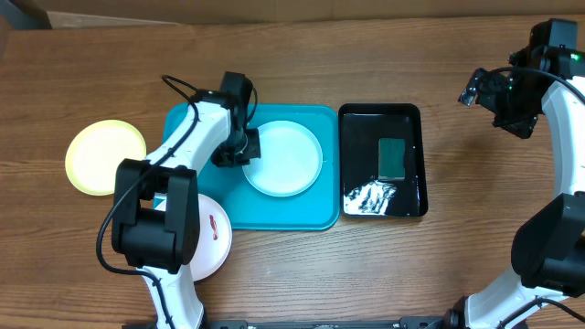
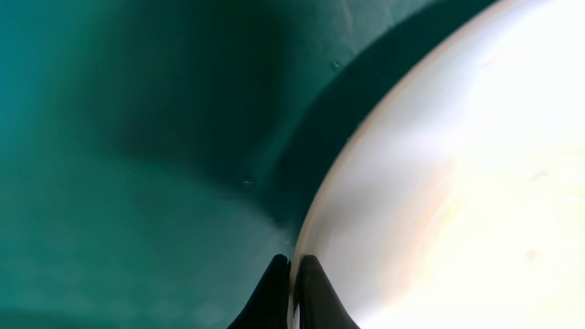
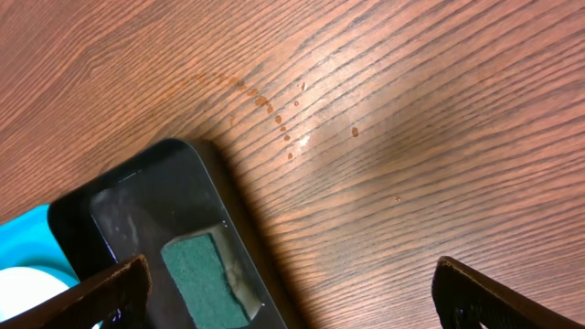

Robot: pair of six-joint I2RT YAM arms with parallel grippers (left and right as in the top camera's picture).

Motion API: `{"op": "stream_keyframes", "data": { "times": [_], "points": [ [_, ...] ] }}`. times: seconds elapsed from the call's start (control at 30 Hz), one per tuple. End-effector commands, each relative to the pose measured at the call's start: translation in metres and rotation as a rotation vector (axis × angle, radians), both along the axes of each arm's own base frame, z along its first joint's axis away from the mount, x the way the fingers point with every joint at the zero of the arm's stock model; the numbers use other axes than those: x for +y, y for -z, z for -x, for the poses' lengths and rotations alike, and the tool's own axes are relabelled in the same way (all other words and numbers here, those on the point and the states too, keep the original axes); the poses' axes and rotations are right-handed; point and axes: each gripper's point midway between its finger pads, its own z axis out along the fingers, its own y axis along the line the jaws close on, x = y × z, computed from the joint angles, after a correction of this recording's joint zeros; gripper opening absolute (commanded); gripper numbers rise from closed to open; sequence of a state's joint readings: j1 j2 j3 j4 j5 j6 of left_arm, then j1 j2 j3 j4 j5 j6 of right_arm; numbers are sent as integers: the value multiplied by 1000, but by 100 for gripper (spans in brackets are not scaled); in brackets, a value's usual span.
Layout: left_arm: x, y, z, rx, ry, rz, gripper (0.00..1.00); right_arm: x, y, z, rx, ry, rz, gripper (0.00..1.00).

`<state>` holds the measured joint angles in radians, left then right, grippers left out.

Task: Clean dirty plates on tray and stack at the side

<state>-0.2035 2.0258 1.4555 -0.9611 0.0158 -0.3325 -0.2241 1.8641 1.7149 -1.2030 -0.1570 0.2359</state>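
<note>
Pale blue plate (image 1: 285, 157), round and shallow, lies on the teal tray (image 1: 315, 217). The left gripper (image 2: 292, 291) is clamped on its left rim. Yellow plate (image 1: 105, 157) sits left of the tray. White plate (image 1: 216, 239), red-smeared, sits over the tray's corner. Right gripper (image 3: 288, 285): jaws wide apart above the wooden table (image 1: 274, 55).
</note>
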Motion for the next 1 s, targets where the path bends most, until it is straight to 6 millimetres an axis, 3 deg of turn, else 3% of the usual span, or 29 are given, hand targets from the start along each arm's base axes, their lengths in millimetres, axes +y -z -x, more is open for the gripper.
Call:
{"op": "stream_keyframes", "data": {
  "times": [0.0, 0.2, 0.63, 0.77, 0.97],
  "points": [
    [11, -23, -25, -57, 21, -34, 4, -2, -7, -3, -23, 5, 4, 100],
    [10, -64, -49, -132, 54, -29, 4, -2, -7, -3, -23, 5, 4, 100],
    [4, -106, -73, -232, 68, -13, 4, -2, -7, -3, -23, 5, 4, 100],
    [-9, -127, -82, -284, 91, -2, 4, -2, -7, -3, -23, 5, 4, 100],
    [-45, -159, -91, -388, 153, -34, 4, -2, -7, -3, -23, 5, 4, 100]
  ]
}}
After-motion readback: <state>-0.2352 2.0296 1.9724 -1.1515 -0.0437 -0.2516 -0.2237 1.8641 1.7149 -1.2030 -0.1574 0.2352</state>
